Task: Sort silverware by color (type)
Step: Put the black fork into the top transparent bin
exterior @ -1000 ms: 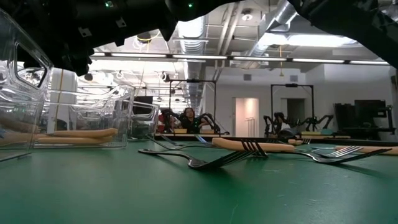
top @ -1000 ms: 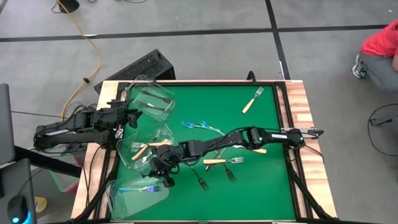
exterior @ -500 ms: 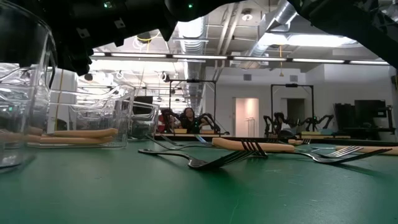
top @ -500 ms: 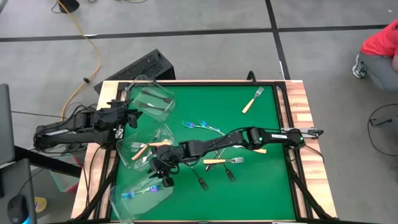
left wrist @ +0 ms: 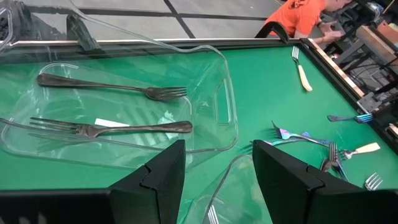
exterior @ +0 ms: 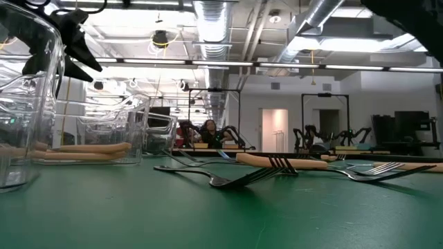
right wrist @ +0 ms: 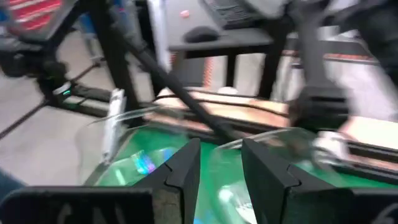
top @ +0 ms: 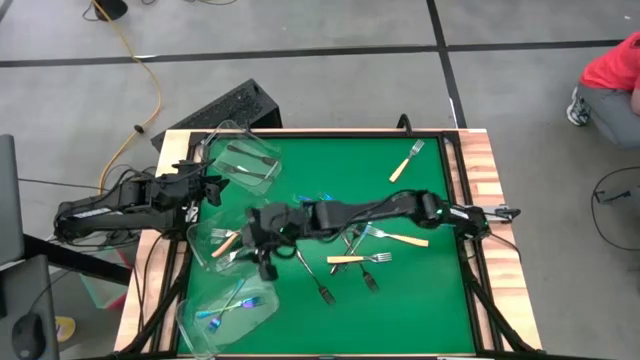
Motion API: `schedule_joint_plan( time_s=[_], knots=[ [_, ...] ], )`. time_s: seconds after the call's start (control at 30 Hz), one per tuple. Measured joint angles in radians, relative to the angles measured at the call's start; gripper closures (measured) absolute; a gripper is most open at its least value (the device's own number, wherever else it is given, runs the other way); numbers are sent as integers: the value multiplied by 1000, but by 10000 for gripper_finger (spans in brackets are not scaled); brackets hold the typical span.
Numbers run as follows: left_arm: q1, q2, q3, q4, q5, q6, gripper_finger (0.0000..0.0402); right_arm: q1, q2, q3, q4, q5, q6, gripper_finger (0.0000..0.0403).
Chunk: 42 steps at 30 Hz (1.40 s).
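- Sorting forks by kind is well under way: the right end effector (top: pixel 262 245) hangs above the middle tub (top: pixel 205 238), between the far and near tubs, fingers parted a modest gap with nothing between them in its wrist view.
- Blue-purple forks (top: pixel 226 308) lie in the near tub (top: pixel 190 325); I judge that drop-off is done and the arm is free for another pick.
- Dark metal forks (left wrist: pixel 112 87) sit in the far tub (left wrist: pixel 224 99); cream-handled forks (exterior: pixel 86 148) rest in the middle one.
- Loose on the green tabletop (top: pixel 420 300): a cream-handled fork (top: pixel 405 161) near the far right corner, more cream, dark and blue ones around the centre.
- Left end effector (left wrist: pixel 217 180) waits by the far tub, fingers apart, empty.
- Next move, as I read it: reach a loose fork, come down low, pinch the thin handle off the mat.
- No brand or legible writing shows anywhere.
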Motion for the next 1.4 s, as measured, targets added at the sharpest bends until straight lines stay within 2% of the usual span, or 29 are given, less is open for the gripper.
schedule_joint_plan(
  time_s=[0.2,0.5,0.63,0.8,0.9,0.97,1.07,1.17,1.4],
  knots=[
    [0,0,0,0,21,4,230,-41,-164,-2,-188,131,1,266],
    [0,0,0,1,35,27,230,-89,-374,-3,-555,400,4,266],
    [0,0,0,0,35,35,230,-112,-462,0,-716,488,62,266],
    [0,0,0,-5,45,48,230,-150,-500,-1,-1001,582,249,266],
    [0,0,0,-6,46,49,230,-171,-500,-2,-1237,681,499,266],
    [0,0,0,-5,46,49,230,-188,-492,-26,-1258,734,655,266],
    [0,0,0,-6,54,50,230,-210,-500,-90,-1225,731,760,266],
    [0,0,0,-6,63,65,230,-248,-499,-135,-1264,725,866,266],
    [0,0,0,-6,72,64,230,-274,-509,-334,-1261,642,770,266]
  ],
)
